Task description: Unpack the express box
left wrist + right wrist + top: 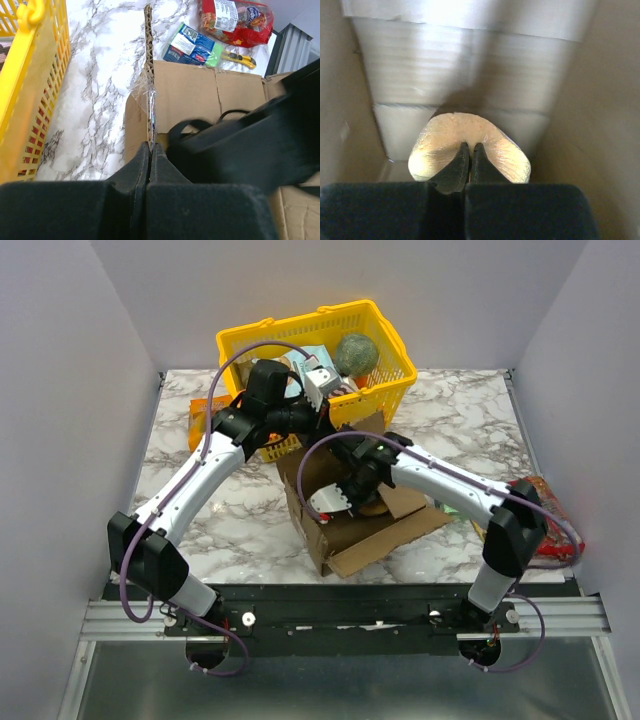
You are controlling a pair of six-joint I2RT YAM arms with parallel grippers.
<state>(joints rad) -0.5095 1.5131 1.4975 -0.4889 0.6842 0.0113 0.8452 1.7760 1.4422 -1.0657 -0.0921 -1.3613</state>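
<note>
While a flap (148, 60) of the express box (350, 540) is pinched in the left gripper (150, 146), the right gripper (471, 150) is squeezed shut inside the box at a pale round thing (445, 135), which likely must be lifted out next.

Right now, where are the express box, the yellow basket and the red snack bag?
express box (385, 540): top external view, near flap folded outward.
yellow basket (385, 390): top external view, front mesh wall.
red snack bag (235, 20): left wrist view, middle of the bag.
</note>
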